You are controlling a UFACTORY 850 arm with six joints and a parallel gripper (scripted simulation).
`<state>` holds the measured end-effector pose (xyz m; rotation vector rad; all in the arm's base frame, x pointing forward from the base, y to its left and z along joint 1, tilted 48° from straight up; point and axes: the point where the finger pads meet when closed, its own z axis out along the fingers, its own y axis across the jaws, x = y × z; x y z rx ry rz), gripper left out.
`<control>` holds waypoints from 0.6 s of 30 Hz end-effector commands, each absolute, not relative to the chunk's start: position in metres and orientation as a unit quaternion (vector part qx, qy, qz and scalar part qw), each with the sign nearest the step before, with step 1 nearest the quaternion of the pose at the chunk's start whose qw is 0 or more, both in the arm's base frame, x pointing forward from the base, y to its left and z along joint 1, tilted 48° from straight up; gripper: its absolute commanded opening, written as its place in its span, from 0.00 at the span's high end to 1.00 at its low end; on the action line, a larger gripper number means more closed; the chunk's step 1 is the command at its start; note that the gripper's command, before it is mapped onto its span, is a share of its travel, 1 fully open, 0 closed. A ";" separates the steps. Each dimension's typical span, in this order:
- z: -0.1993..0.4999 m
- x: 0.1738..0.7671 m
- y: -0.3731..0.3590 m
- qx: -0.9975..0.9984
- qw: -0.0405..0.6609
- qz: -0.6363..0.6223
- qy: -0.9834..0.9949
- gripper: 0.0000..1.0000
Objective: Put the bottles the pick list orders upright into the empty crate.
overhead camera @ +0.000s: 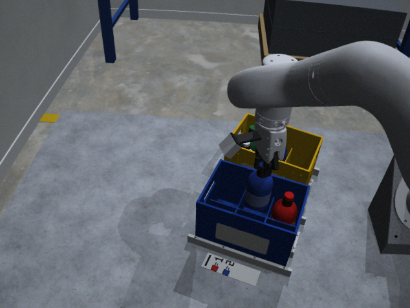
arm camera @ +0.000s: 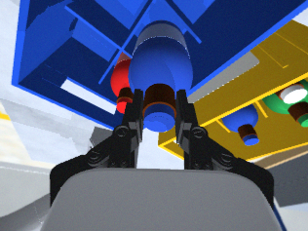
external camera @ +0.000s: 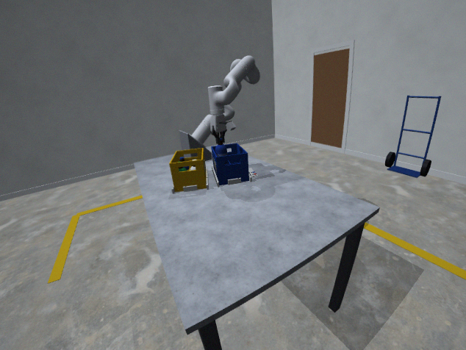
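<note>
My gripper [overhead camera: 266, 165] [arm camera: 159, 100] is shut on the neck of a blue bottle [overhead camera: 260, 187] [external camera: 220, 149] [arm camera: 161, 67]. The bottle is upright, its lower part inside the blue crate [overhead camera: 204, 220] [external camera: 233, 171], in a middle compartment; its base is hidden. A red bottle [overhead camera: 284, 211] [arm camera: 122, 79] stands in a corner compartment of that crate. The yellow crate [overhead camera: 306, 149] [external camera: 188, 179] holds a blue bottle [arm camera: 240, 118], a green bottle [overhead camera: 252, 127] [arm camera: 278, 103] and a white-capped bottle [overhead camera: 245, 144] [arm camera: 294, 93]. The pick list [overhead camera: 244, 273] reads red 1, blue 2.
The yellow crate stands close behind the blue one in the top view. Low pale rails [overhead camera: 238, 254] edge the crates. The arm reaches in from the right, and its base [overhead camera: 380, 211] stands at the right. Thin dividers split the blue crate's inside.
</note>
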<state>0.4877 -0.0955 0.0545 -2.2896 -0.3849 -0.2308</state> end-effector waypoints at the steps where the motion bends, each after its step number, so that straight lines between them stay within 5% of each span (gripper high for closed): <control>1: 0.052 0.489 -0.093 -0.902 0.393 -0.092 -0.152 1.00; 18: 0.042 0.489 -0.082 -0.902 0.393 -0.092 -0.152 1.00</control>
